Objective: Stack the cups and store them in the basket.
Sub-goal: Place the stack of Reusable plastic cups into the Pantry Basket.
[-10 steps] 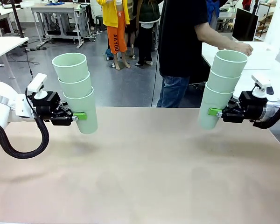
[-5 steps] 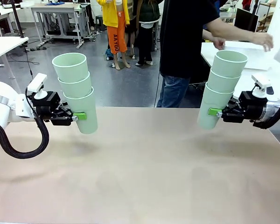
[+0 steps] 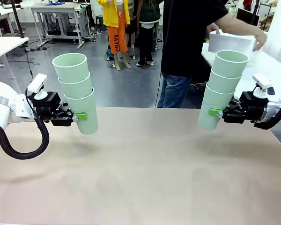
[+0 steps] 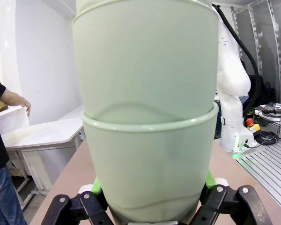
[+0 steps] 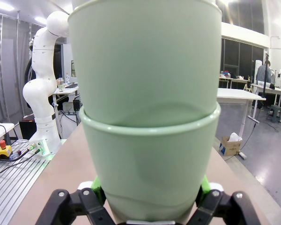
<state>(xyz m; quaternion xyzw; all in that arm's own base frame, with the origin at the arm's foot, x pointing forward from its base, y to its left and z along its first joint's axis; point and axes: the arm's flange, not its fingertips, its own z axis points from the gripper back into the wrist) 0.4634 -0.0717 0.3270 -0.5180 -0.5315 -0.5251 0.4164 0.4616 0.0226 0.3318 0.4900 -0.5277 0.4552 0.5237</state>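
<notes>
My left gripper (image 3: pixel 79 117) is clamped low on the bottom cup of the left stack (image 3: pixel 77 91), which rises tilted above its green pads (image 4: pixel 96 185). My right gripper (image 3: pixel 215 112) grips the right stack (image 3: pixel 223 89) the same way. The cups are smooth, tapered, pale mint plastic with a faint wavy line. I count three cups per stack, six in all, both held above the tan table (image 3: pixel 145 178).

Smooth plastic cups (image 4: pixel 147 140) with soft sheen, matt beige tabletop (image 3: pixel 145 178), glossy white arm casing (image 5: pixel 43 89)
</notes>
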